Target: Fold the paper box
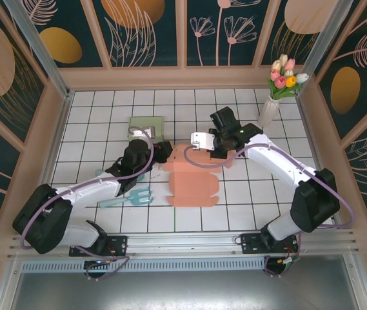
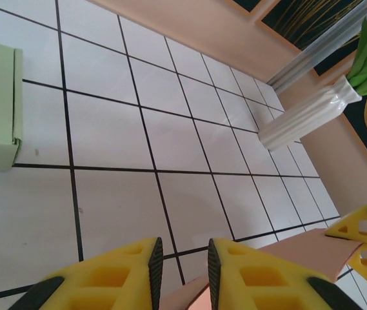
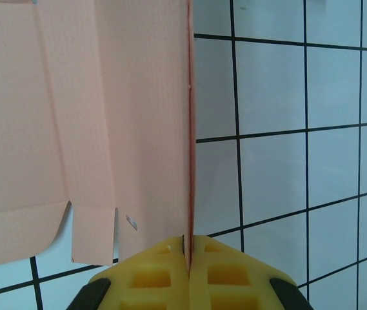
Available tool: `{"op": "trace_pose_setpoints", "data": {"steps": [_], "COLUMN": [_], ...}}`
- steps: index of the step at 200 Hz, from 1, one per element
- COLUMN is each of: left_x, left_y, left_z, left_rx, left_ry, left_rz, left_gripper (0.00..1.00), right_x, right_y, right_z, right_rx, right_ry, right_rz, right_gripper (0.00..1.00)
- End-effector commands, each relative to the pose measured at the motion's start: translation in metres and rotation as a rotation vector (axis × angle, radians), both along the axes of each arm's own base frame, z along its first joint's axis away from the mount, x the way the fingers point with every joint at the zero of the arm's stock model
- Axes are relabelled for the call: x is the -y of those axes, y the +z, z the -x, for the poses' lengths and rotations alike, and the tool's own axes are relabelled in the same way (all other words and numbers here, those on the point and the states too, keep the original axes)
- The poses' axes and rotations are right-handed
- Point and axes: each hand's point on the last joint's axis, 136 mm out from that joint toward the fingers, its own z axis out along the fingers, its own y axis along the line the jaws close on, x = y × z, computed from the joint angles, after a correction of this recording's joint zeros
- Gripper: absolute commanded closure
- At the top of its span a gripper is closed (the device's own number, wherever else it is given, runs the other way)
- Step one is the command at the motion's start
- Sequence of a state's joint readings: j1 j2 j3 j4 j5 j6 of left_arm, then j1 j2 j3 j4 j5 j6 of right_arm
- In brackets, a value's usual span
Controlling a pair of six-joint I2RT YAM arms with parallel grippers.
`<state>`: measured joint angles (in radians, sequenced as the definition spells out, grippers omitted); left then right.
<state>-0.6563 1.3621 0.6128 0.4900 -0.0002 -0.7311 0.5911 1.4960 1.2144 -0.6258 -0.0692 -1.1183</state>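
Right end effector [image 3: 186,244] clamps a raised edge of the paper box [image 3: 106,116]; left end effector [image 2: 184,258], slightly parted, straddles another edge, so the sheet may slip.

Bright, even light is falling from overhead onto the white tiled table [image 1: 93,116], leaving only soft, faint shadows beside the left arm [image 1: 99,187]. The overhead view is looking sharp throughout. In the wrist views the yellow fingers [image 2: 247,278] nearest the lens are blurring slightly, while the paper box [image 3: 106,129] is showing its fine texture crisply.
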Motion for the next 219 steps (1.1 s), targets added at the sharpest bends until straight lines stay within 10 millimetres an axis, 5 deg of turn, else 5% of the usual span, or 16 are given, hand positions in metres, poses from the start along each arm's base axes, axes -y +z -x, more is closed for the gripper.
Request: {"op": "trace_pose_setpoints", "data": {"steps": [1, 67, 103, 164, 195, 219], "left_x": [0.02, 0.058, 0.032, -0.036, -0.002, 0.027], "left_y": [0.023, 0.001, 0.0, 0.042, 0.048, 0.031], "left_z": [-0.002, -0.005, -0.014, 0.007, 0.037, 0.049], "left_rx": [0.04, 0.001, 0.025, 0.133, 0.147, 0.094], "left_ry": [-0.055, -0.101, 0.022, 0.215, 0.022, -0.104], "left_rz": [0.062, -0.004, -0.085, -0.188, -0.091, -0.028], "left_gripper": [0.72, 0.68, 0.66, 0.65, 0.67, 0.71], "right_x": [-0.008, -0.011, -0.008, 0.004, 0.0, 0.009], "right_y": [0.01, 0.004, 0.007, -0.001, -0.002, -0.004], "right_z": [-0.009, -0.015, -0.015, -0.027, -0.029, -0.034], "right_rx": [0.011, -0.011, 0.004, -0.008, -0.026, -0.037], "right_ry": [-0.027, -0.06, -0.063, -0.122, -0.116, -0.141], "right_rz": [-0.037, -0.04, -0.04, -0.032, -0.041, -0.05], "right_gripper": [1.0, 1.0, 1.0, 1.0, 1.0, 1.0]}}
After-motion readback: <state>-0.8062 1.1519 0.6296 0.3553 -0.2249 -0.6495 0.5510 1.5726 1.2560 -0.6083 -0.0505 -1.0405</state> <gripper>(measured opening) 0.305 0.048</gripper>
